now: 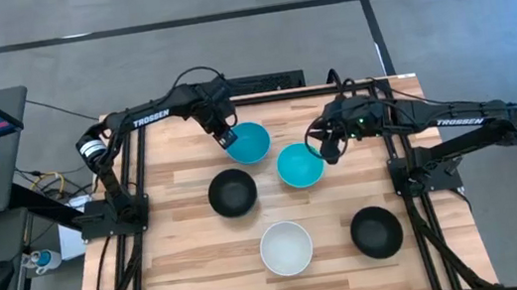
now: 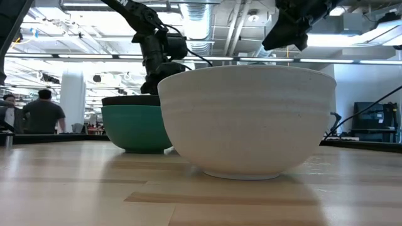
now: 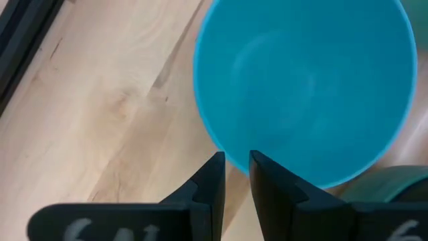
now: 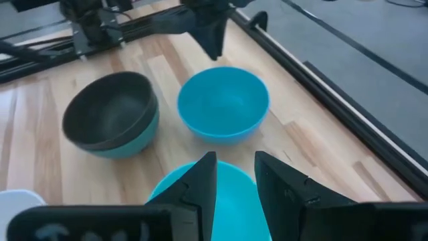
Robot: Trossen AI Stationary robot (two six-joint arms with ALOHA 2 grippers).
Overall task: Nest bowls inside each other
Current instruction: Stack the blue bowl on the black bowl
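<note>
The white bowl (image 1: 285,248) sits near the front middle of the table and serves as the landmark. Up and left of it stands a black bowl (image 1: 232,192) already nested in a dark teal bowl (image 4: 127,142); to its right sits a second black bowl (image 1: 375,231), alone.

Farther back lie the blue bowl (image 1: 248,142) and, just right of it, the cyan bowl (image 1: 299,165). The left gripper (image 3: 235,175) hangs over the blue bowl's rim on the side away from the white bowl, fingers nearly closed with only a thin gap, seemingly holding nothing, though whether the rim sits between them is hard to tell. The right gripper (image 4: 234,175) hovers well above the cyan bowl's right side, jaws slightly apart, not clearly clamped.

The risks: a thin rim pinch may slip, tipping a bowl. With both arms working neighbouring bowls, they could collide, or one lifted bowl could knock the other.
</note>
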